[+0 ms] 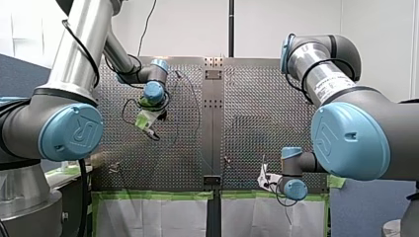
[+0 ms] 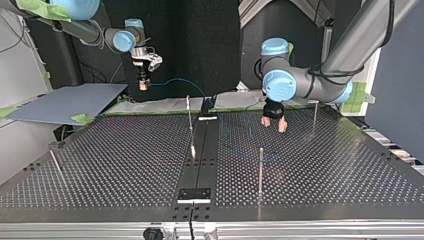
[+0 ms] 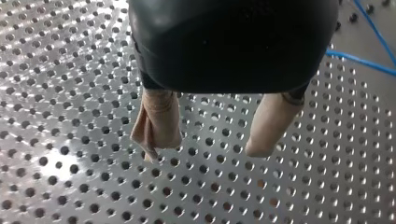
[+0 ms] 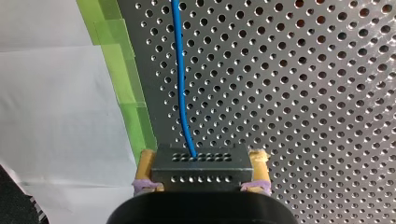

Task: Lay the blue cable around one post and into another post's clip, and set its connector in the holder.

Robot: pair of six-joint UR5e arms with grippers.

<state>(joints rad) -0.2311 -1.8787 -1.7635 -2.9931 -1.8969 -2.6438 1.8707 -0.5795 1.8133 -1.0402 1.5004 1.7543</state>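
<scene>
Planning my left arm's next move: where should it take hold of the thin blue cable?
The straight run of thin blue cable beside my left gripper, probably from above with jaws astride it: it seems to lie flat on the perforated metal table.

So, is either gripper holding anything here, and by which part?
My right gripper clamps the connector by its side faces, blue cable leading out ahead. My left gripper is open and empty.

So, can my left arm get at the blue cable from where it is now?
Probably yes: my left gripper is open over the perforated table, and the blue cable lies just beside it with nothing between them.
</scene>
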